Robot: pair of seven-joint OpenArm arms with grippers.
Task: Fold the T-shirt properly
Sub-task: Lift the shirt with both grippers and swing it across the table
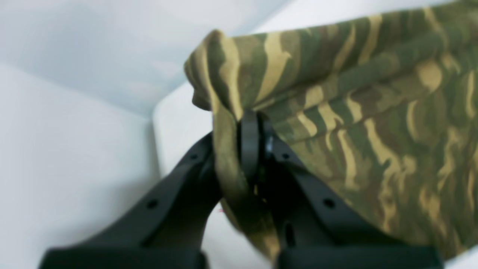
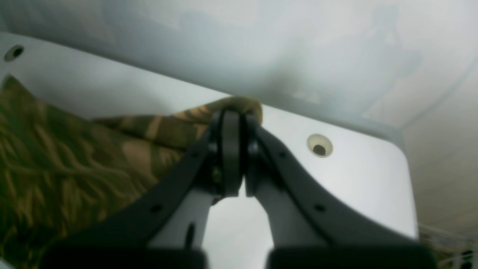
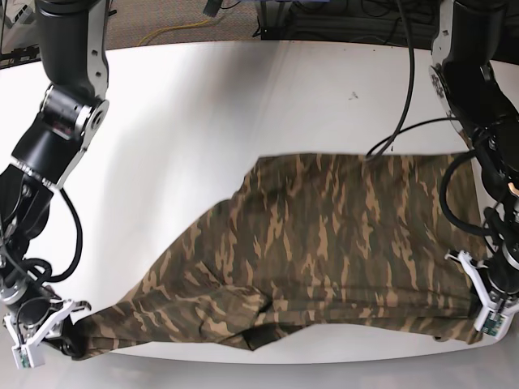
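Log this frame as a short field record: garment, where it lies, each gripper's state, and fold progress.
garment: camouflage T-shirt, the only garment in view
surface: white table
layout: held up in the air between the two grippers, rumpled, not yet a neat fold
left gripper: shut on a bunched edge of the T-shirt, at the base view's right end
right gripper: shut on a corner of the T-shirt, at the base view's left end
cloth between grippers: sags with wrinkles near the middle

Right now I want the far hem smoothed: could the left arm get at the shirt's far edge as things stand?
Probably not yet: the left claw is shut on the T-shirt in the air above the table, so it would have to let go first.
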